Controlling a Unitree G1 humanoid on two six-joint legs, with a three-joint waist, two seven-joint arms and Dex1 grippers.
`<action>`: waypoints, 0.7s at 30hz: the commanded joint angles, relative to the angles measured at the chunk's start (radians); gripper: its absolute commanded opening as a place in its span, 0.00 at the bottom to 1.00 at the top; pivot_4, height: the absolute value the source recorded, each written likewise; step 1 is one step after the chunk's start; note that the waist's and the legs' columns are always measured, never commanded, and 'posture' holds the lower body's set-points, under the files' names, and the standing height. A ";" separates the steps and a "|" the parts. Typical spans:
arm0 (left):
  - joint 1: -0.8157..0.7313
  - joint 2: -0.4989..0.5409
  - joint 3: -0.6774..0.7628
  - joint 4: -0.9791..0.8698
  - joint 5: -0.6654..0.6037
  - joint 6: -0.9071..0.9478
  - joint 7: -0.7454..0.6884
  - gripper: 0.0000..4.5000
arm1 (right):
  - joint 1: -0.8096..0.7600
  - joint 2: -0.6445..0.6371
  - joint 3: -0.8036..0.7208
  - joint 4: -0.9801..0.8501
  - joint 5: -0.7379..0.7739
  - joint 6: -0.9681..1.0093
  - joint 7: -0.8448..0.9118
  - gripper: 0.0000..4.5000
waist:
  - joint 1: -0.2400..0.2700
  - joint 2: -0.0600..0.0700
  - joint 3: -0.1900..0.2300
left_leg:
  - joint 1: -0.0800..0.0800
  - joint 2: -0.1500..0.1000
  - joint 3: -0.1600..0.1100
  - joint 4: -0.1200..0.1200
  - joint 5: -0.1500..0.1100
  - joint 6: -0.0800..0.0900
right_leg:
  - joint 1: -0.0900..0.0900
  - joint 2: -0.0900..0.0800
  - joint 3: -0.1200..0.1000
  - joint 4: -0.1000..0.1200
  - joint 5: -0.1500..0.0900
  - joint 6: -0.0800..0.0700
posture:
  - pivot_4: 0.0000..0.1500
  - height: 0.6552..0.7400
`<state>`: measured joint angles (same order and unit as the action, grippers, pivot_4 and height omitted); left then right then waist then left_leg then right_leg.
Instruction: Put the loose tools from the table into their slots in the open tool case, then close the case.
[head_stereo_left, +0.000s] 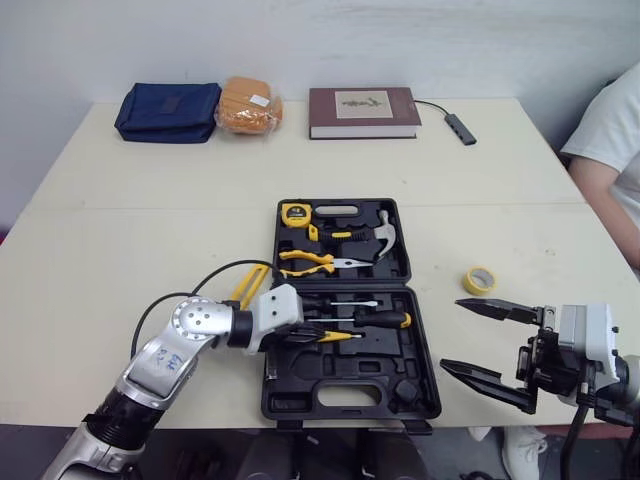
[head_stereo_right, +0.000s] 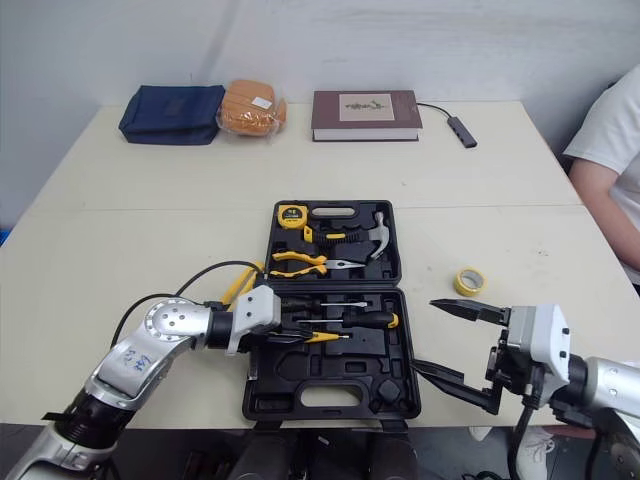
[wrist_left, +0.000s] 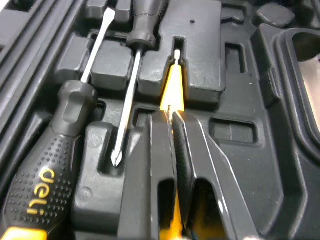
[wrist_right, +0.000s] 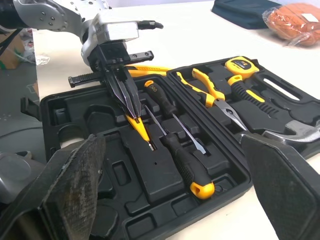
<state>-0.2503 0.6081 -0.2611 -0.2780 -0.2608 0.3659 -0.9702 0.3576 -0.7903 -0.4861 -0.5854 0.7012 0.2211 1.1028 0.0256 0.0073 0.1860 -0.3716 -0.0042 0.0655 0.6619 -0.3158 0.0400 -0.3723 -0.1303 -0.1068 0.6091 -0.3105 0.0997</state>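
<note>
The case (head_stereo_left: 350, 398) lies open on the table (head_stereo_left: 150, 200), and the left gripper (wrist_left: 171, 114) reaches into its near half. We see the left fingers (wrist_left: 150, 170) pinched close together on a yellow screwdriver (wrist_left: 172, 82). Its handle runs out ahead of the fingertips, and its metal tip lies in a narrow groove of the moulded tray.

Just beside those fingers lie two black-handled drivers, head to tail. The shaft of the cross-head screwdriver (wrist_left: 126, 110) runs alongside the nearer finger. The flat screwdriver (wrist_left: 47, 185) sits one slot farther out.

Behind the left fingers, by the wrist, a yellow tool (head_stereo_left: 248, 285) lies on the table against the case's edge. It is partly hidden, and it looks like a utility knife.

In the far half, well apart from both pairs of fingers, the pliers (head_stereo_left: 305, 262), hammer (head_stereo_left: 380, 232) and tape measure (head_stereo_left: 294, 212) sit in their slots.

The right gripper (head_stereo_left: 450, 333) hangs just off the case's near right corner. The right fingers (wrist_right: 75, 185) are spread wide with nothing between them, their tips pointing toward the case. A tape roll (head_stereo_left: 480, 280) lies on the table a little beyond the farther right finger. A person (head_stereo_left: 612, 120) sits at the table's edge, well beyond that.
</note>
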 joint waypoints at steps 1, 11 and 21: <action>0.038 0.027 0.151 -0.021 -0.102 -0.119 -0.070 0.02 | 0.024 -0.020 -0.131 0.066 -0.001 -0.050 0.066 1.00 | 0.000 -0.002 0.001 | -0.001 0.000 0.000 0.000 0.000 0.000 | -0.001 0.000 0.000 0.000 0.000 0.000 | 1.00 1.00; 0.250 0.171 0.583 0.033 -0.181 -0.172 -0.055 0.73 | -0.006 -0.052 -0.337 0.573 -0.166 -0.414 0.218 1.00 | -0.004 -0.001 0.002 | -0.001 0.000 0.000 -0.001 -0.001 0.001 | -0.001 0.000 0.000 -0.003 0.000 0.000 | 1.00 1.00; 0.399 0.325 1.022 0.571 -0.114 -0.364 0.019 0.98 | -0.128 -0.168 -0.436 1.326 -0.271 -0.819 0.106 1.00 | -0.006 0.001 0.004 | 0.000 0.000 0.003 -0.007 -0.003 0.003 | -0.002 0.000 0.000 -0.006 0.000 0.000 | 1.00 1.00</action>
<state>0.1401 0.9143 0.6832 0.2362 -0.3813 0.0483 -0.9701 0.2443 -0.9218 -0.8597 0.6255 0.4204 -0.5462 1.2722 0.0199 0.0082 0.1904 -0.3712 -0.0045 0.0686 0.6532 -0.3175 0.0405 -0.3749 -0.1310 -0.1069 0.6009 -0.3107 0.0994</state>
